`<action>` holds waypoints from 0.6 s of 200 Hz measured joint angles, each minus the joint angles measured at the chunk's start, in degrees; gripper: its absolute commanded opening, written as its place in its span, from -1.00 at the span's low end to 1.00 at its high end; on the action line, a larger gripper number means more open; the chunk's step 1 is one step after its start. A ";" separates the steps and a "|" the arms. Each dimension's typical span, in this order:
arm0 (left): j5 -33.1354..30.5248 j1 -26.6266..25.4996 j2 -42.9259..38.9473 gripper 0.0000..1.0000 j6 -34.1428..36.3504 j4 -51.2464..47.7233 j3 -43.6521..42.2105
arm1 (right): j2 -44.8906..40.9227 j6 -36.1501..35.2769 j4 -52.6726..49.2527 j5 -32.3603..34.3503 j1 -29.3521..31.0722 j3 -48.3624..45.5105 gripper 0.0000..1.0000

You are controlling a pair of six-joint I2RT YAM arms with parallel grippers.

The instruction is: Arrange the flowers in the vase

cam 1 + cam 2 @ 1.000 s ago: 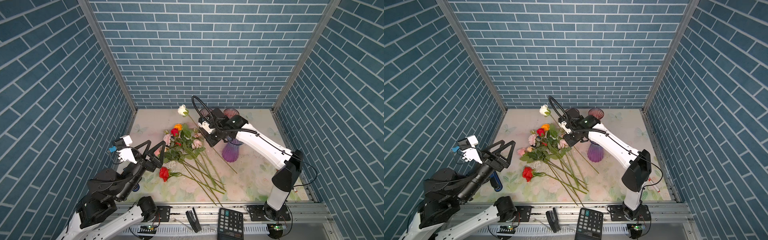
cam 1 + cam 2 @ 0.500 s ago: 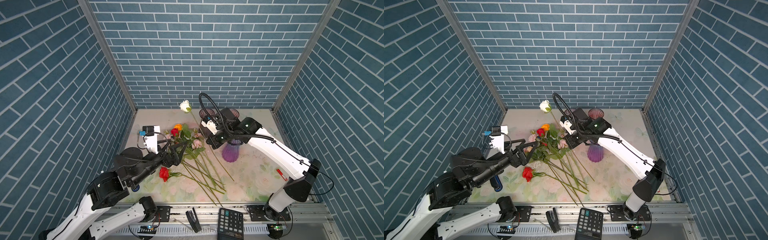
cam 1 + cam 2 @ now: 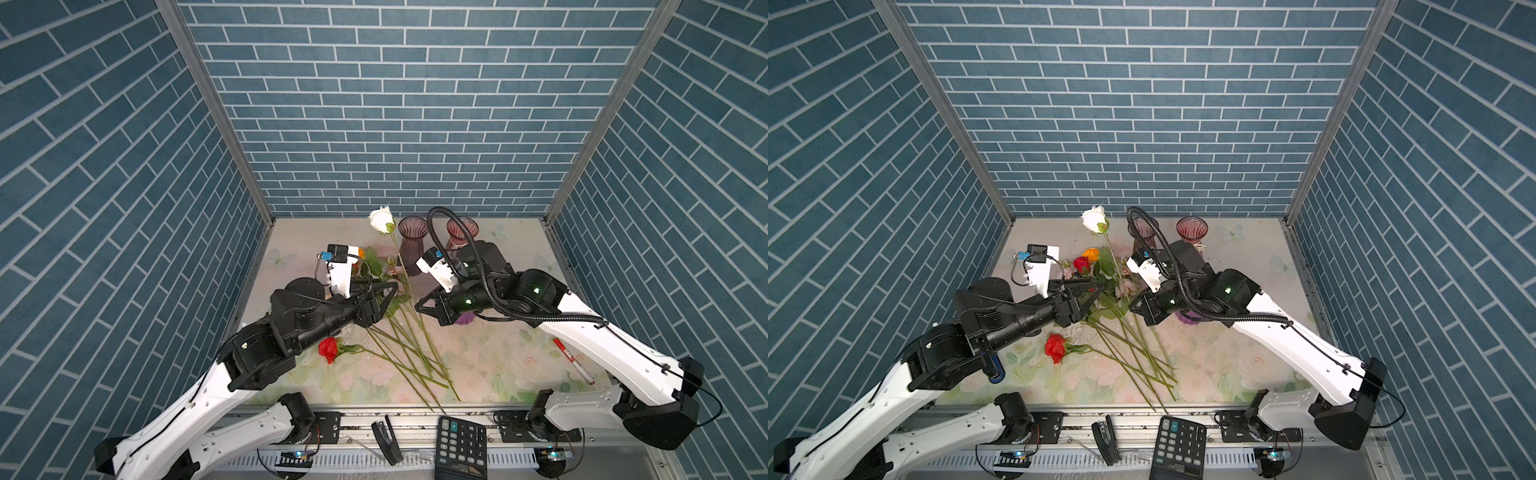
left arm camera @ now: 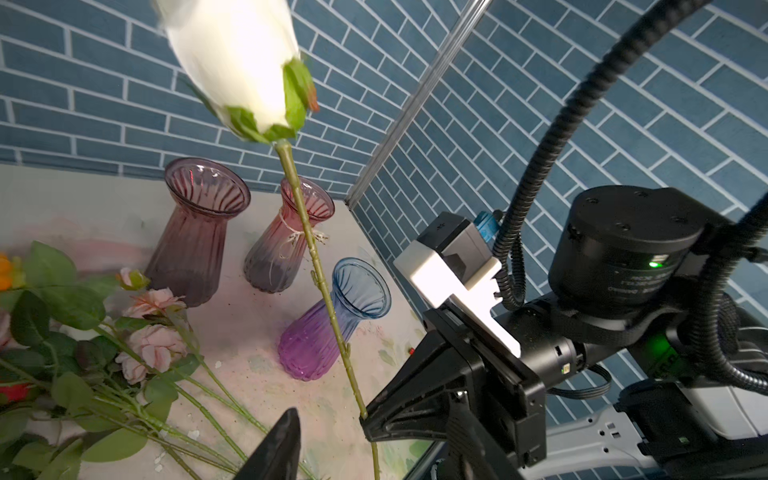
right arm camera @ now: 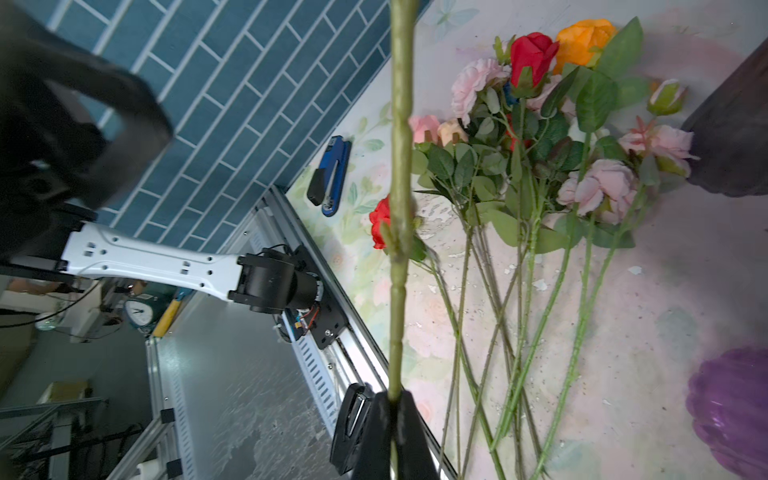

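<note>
The left arm [image 3: 257,353] has swung in from the left edge of the mat [image 3: 498,361]. The left gripper [image 3: 392,291] now sits just beside the lifted stem [image 5: 401,166], its jaws narrower than before. The right gripper [image 3: 417,305] has carried the white rose [image 3: 381,220] higher and farther forward.

In both top views the right gripper is pinched on that stem low down. The bloom leans up toward the back wall [image 3: 395,124], near the dark vase [image 3: 409,245]. The rest of the flowers [image 3: 1113,309] lie heaped on the mat between the arms, with one red rose [image 3: 328,349] apart from them. The right arm [image 3: 623,357] hangs over the purple-bottomed vase [image 3: 465,318] and mostly hides it, so a careless swing there could tip it.

From the left wrist, one left finger [image 4: 282,449] shows off to the side of the stem without touching it. The jaws are part spread and grip nothing. If this is a handover, closing off-line would likely push the thin stem aside rather than catch it, and the heavy bloom would then swing.

From the right wrist, the right fingers [image 5: 411,440] squeeze the stem, which runs straight away from them. If both grippers clamp and pull differently, the stem may bend or slide. If the right lets go too soon, the rose falls onto the heap. Held this low, it may wobble at a narrow vase neck.
</note>
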 measured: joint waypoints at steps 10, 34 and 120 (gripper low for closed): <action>2.47 1.20 1.62 0.12 -0.22 1.68 -0.07 | -0.83 0.76 1.01 -1.07 0.39 -0.92 -1.00; 7.52 3.50 6.23 0.02 -0.42 5.62 -0.04 | -1.95 2.29 2.14 -2.86 1.20 -2.08 -1.00; 20.74 9.68 12.59 -1.00 -2.75 14.60 0.13 | -6.05 6.47 3.17 0.63 1.88 -4.50 -0.37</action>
